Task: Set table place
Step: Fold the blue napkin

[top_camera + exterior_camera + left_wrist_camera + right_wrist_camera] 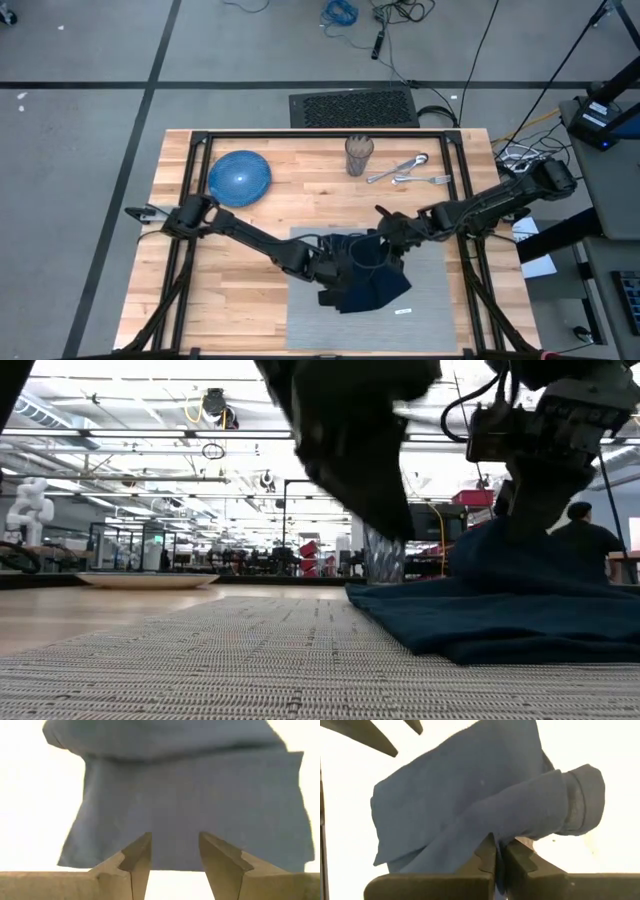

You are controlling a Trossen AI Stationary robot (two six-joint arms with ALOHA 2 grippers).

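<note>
The table (pixel 250 270) of light wood planks is seen from above, with a grey placemat (pixel 440 300) laid on its near part, towards the right side. On the placemat a navy blue napkin (pixel 372 283) is lying in a crumpled heap, partly lifted at one corner.

The right gripper (pixel 499 851) is closed tight on a fold of the napkin; in the right wrist view the two dark fingers are pressed together with the blue cloth pinched between them, and a rolled part of the cloth is hanging over them. In the high view this gripper (pixel 390 232) is placed at the far edge of the napkin, above the placemat.

The left gripper (pixel 174 851) is held open, with a clear gap between its two fingers, and nothing is gripped by it. In the left wrist view the napkin (pixel 190 805) is seen just in front of the fingertips; whether they touch the cloth cannot be told. In the high view the left gripper (pixel 335 262) is found at the left side of the napkin, over the placemat.

In the low view the woven surface of the placemat (pixel 200 660) is shown close, and the napkin (pixel 500 610) is resting on it at the right.

On the far part of the table a round blue plate (pixel 239 178) is placed at the left, a glass (pixel 359 155) near the middle, and some metal cutlery (pixel 408 172) just to the right of the glass. These are well apart from the placemat.
</note>
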